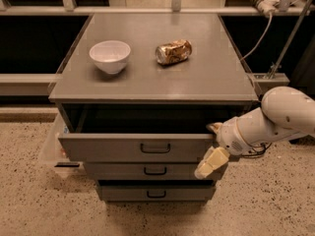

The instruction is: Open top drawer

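Observation:
The top drawer is the widest grey front of the cabinet, with a small black loop handle at its centre. It stands pulled out a little, with a dark gap behind its front. My gripper is at the drawer front's right end, on a white arm coming in from the right. It is open. One finger reaches behind the front's top edge. The other cream finger hangs in front, down over the middle drawer.
On the cabinet top stand a white bowl and a crushed can. The bottom drawer is shut. A clear plastic bin sits on the floor at the left. Cables and a metal frame are at the back right.

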